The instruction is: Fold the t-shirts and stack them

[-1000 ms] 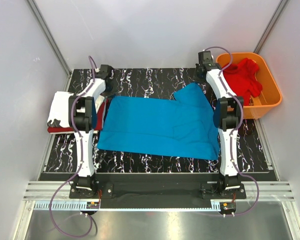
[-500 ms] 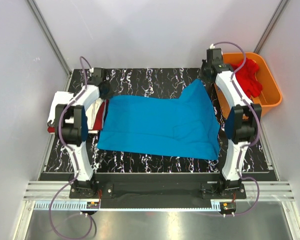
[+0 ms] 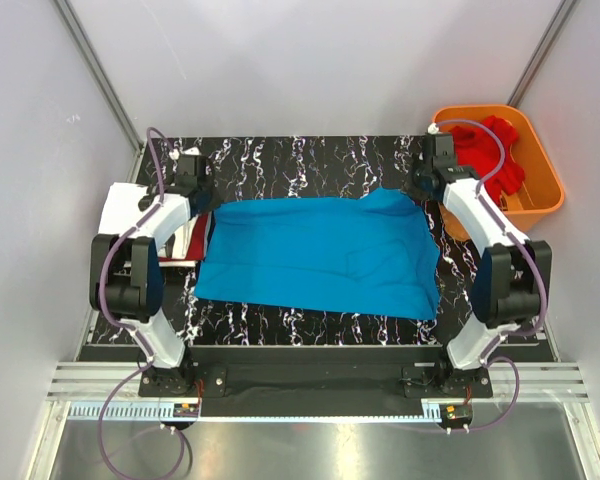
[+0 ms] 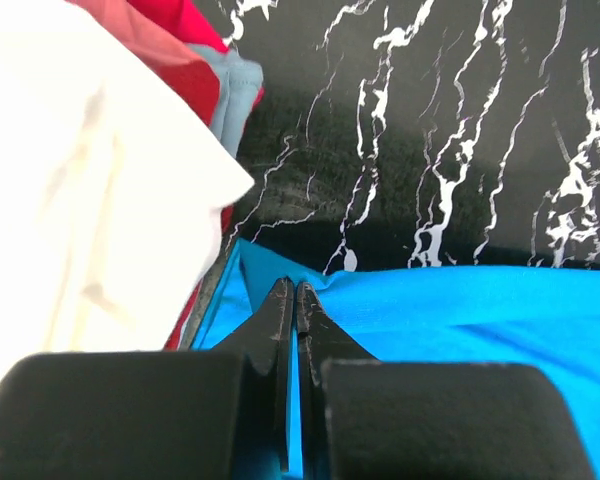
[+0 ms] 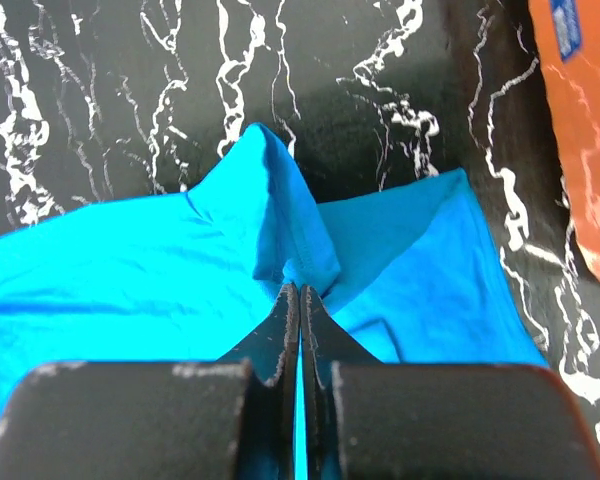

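Note:
The bright blue t-shirt (image 3: 315, 255) lies spread across the middle of the black marbled mat. My left gripper (image 3: 202, 197) is shut on its far left corner (image 4: 270, 300). My right gripper (image 3: 421, 190) is shut on its far right corner (image 5: 280, 230), where the cloth bunches up at the fingertips. A folded stack sits at the left edge: the white t-shirt (image 3: 120, 215) on top, the dark red t-shirt (image 3: 180, 255) under it; both show in the left wrist view, white (image 4: 70, 220) and red (image 4: 185, 40). The brighter red t-shirt (image 3: 490, 155) lies crumpled in the basket.
The orange plastic basket (image 3: 540, 200) stands at the far right corner of the mat; its wall shows in the right wrist view (image 5: 585, 130). White walls enclose the cell. A metal rail runs along the near edge behind the arm bases.
Both grippers have moved outward and nearer, pulling the blue shirt's far edge. The raised flap at the far right has come down and the far edge now runs straighter.

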